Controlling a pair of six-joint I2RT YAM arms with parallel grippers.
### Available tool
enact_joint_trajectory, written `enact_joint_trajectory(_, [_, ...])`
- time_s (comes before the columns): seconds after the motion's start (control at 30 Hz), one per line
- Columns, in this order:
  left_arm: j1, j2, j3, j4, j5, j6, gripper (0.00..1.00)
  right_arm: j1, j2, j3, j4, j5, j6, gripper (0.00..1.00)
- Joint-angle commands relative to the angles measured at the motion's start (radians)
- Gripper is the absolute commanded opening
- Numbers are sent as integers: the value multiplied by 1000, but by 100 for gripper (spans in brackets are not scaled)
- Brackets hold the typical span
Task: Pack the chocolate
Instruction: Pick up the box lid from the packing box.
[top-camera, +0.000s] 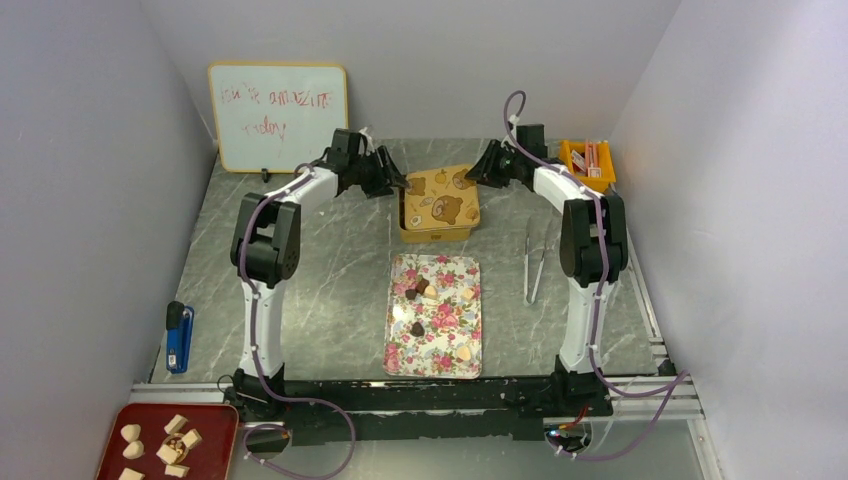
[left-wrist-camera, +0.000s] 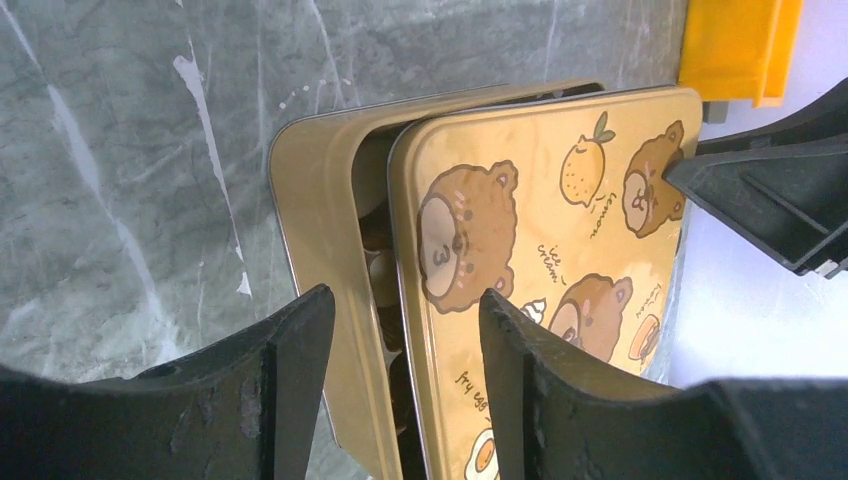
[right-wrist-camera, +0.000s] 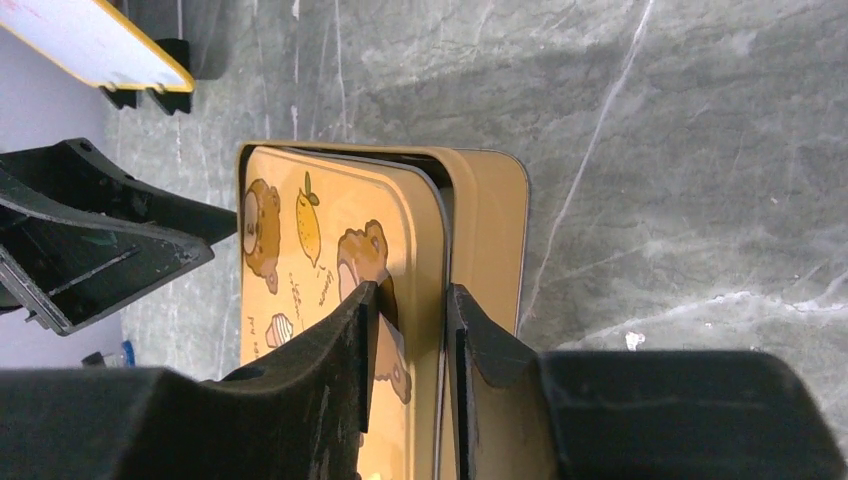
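Observation:
Several pieces of chocolate (top-camera: 417, 328), dark brown and tan, lie on the floral tray (top-camera: 400, 350) in the middle of the table. Behind it stands a yellow tin (top-camera: 437, 232) with its bear-print lid (top-camera: 440, 200) lying askew on it. The left gripper (top-camera: 398, 183) (left-wrist-camera: 405, 340) is open and straddles the tin's left wall (left-wrist-camera: 310, 200) and the lid's edge. Through the gap there, brown shapes (left-wrist-camera: 380, 275) show inside the tin. The right gripper (top-camera: 482, 168) (right-wrist-camera: 410, 300) stands at the opposite side. Its jaws are narrow, with the rim of the lid (right-wrist-camera: 330, 230) between them.
Metal tweezers (top-camera: 534, 265) lie right of the tin. An orange bin (top-camera: 588, 160) sits at the back right, a whiteboard (top-camera: 280, 115) at the back left. A blue object (top-camera: 179, 338) lies at the left edge. A red tray (top-camera: 215, 420) with beige chunks is at the front left.

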Motion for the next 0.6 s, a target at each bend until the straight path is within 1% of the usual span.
enact_joint_trajectory(0.0, [7, -84, -13, 58, 7, -24, 60, -16, -57, -25, 104, -67, 22, 0])
enact_joint_trajectory(0.2, [8, -95, -27, 75, 20, -37, 60, -24, -60, -60, 187, -161, 73, 0])
enact_joint_trajectory(0.43, [12, -108, -45, 110, 40, -55, 61, -37, -64, -125, 393, -294, 196, 0])
enact_joint_trajectory(0.57, [14, -118, -61, 122, 46, -62, 61, -42, -61, -144, 450, -326, 241, 0])
